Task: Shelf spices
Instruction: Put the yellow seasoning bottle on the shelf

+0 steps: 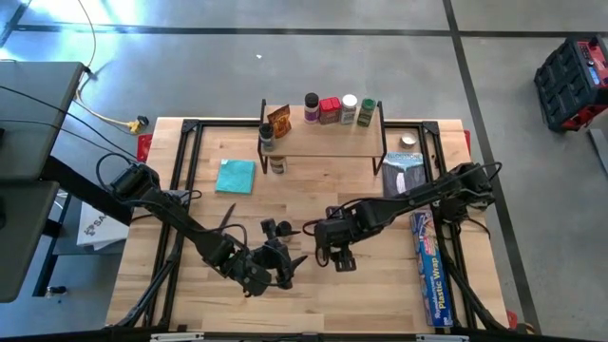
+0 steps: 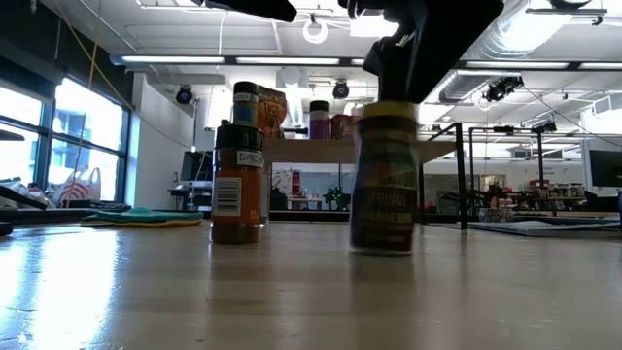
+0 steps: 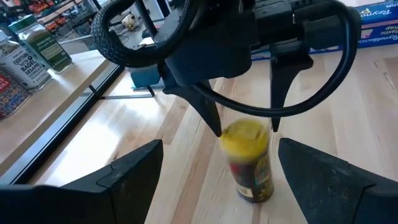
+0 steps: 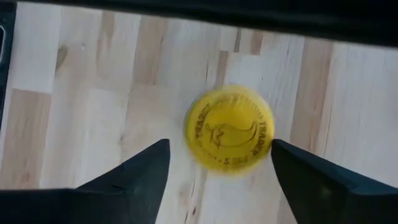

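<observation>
A yellow-lidded spice jar [image 3: 249,158] stands upright on its base on the table, near the middle. My right gripper [image 4: 221,146] hangs open straight above it, one finger on each side of the yellow lid [image 4: 230,127]. My left gripper [image 3: 221,144] is open, high over the table just left of the jar [image 2: 384,180]. The shelf [image 1: 323,142] stands at the far edge and carries an orange packet [image 1: 278,119] and several jars [image 1: 339,109]. One more jar stands by its left legs.
A teal cloth [image 1: 236,176] lies left of centre. A long blue plastic wrap box [image 1: 429,266] lies along the right edge, with a grey packet [image 1: 404,176] beyond it. An orange-brown jar [image 2: 236,185] stands between my grippers and the shelf. Bare wood lies near the front edge.
</observation>
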You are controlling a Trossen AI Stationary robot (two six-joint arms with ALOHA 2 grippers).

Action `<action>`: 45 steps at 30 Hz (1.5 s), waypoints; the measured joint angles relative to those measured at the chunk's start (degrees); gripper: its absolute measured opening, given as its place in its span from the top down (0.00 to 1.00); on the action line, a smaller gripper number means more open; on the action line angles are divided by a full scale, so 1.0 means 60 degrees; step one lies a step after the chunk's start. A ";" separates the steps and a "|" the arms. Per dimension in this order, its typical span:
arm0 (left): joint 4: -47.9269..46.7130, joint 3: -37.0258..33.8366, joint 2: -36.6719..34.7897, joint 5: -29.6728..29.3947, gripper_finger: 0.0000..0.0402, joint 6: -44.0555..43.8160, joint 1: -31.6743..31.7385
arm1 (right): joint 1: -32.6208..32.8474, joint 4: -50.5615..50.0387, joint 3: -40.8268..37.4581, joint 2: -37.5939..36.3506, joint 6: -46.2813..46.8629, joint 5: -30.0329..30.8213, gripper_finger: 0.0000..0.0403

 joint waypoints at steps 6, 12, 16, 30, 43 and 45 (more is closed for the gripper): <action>0.0000 0.0000 0.0000 0.0000 0.21 0.0000 0.0000 | -0.0058 0.0141 0.0006 0.0000 0.0141 -0.0654 0.26; 0.0008 0.0000 0.0000 0.0195 0.21 -0.0102 0.0000 | 0.0326 -0.1648 0.0313 -0.0463 0.0872 0.0914 0.25; 0.0211 0.0000 0.0000 0.1145 0.21 -0.0255 0.0203 | 0.1312 -0.3035 0.0314 -0.1329 0.1946 0.2526 0.25; -0.1289 0.2155 0.0363 0.6457 0.21 0.0397 0.2671 | 0.5081 -0.4646 0.0317 -0.2725 0.6969 0.7108 0.25; -0.4471 0.4931 0.2961 0.6874 0.21 0.0837 0.2838 | 0.5741 -0.4696 0.0317 -0.2718 0.7642 0.7801 0.25; -0.4470 0.4987 0.3147 0.7042 0.21 0.0750 0.2892 | 0.5737 -0.4711 0.0317 -0.2718 0.7639 0.7835 0.25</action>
